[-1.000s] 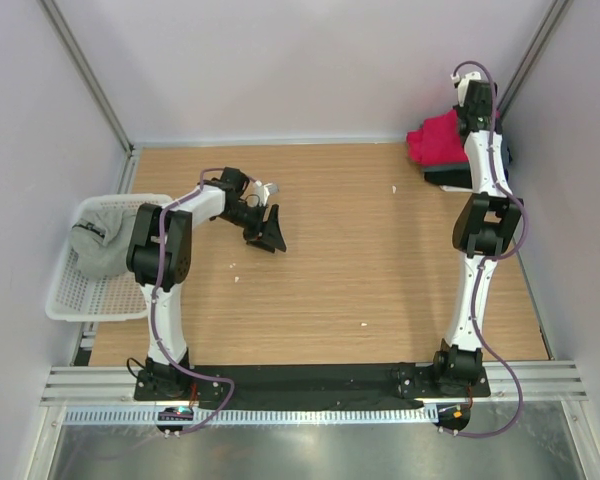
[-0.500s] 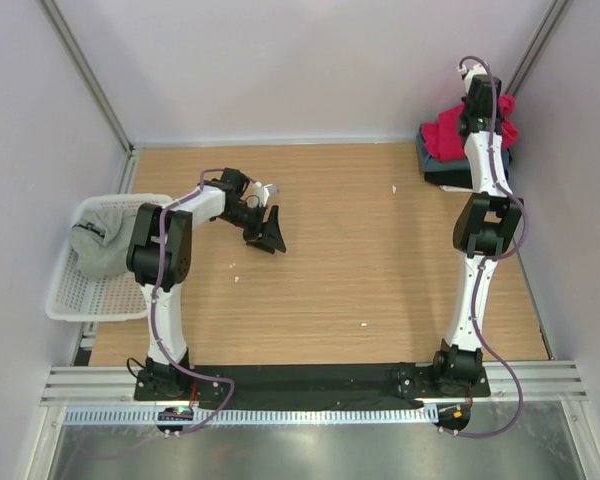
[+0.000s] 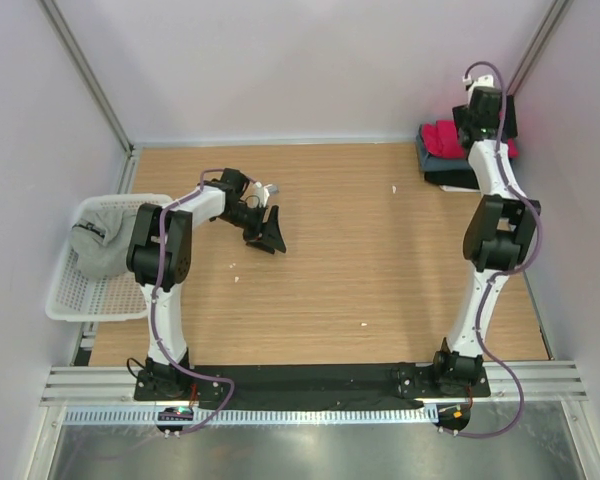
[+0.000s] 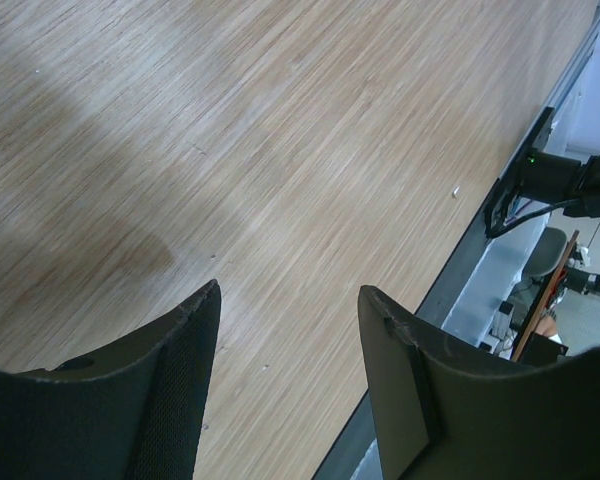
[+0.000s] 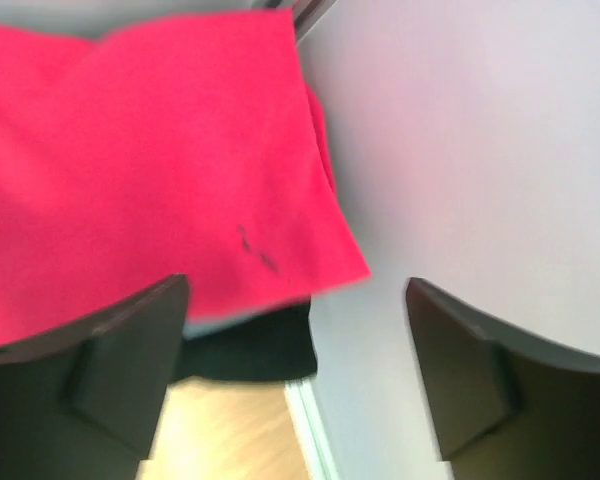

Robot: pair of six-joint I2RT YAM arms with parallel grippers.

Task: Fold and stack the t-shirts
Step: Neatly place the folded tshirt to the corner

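Observation:
The crimson-red t-shirt (image 3: pixel 441 138) (image 5: pixel 150 150) lies on top of a stack in the back right corner. Under it show a slate-blue t-shirt (image 3: pixel 424 156) and a black t-shirt (image 3: pixel 450 180) (image 5: pixel 250 350). My right gripper (image 3: pixel 482 104) (image 5: pixel 297 283) hangs open just above the red shirt's corner by the right wall, with nothing between its fingers. The light grey t-shirt (image 3: pixel 100 245) sits crumpled in the white mesh basket (image 3: pixel 85 300) at the left. My left gripper (image 3: pixel 268 232) (image 4: pixel 290 290) is open over bare wood, left of centre, holding nothing.
The right wall (image 5: pixel 480 150) stands close beside the right gripper and the stack. A metal rail (image 3: pixel 310 383) runs along the table's near edge. Small white specks (image 3: pixel 394 188) lie on the wooden table (image 3: pixel 360 250).
My right gripper has opened and let go of the red t-shirt, which now rests on the stack instead of hanging bunched. The right arm shifted slightly right. The left arm has not moved.

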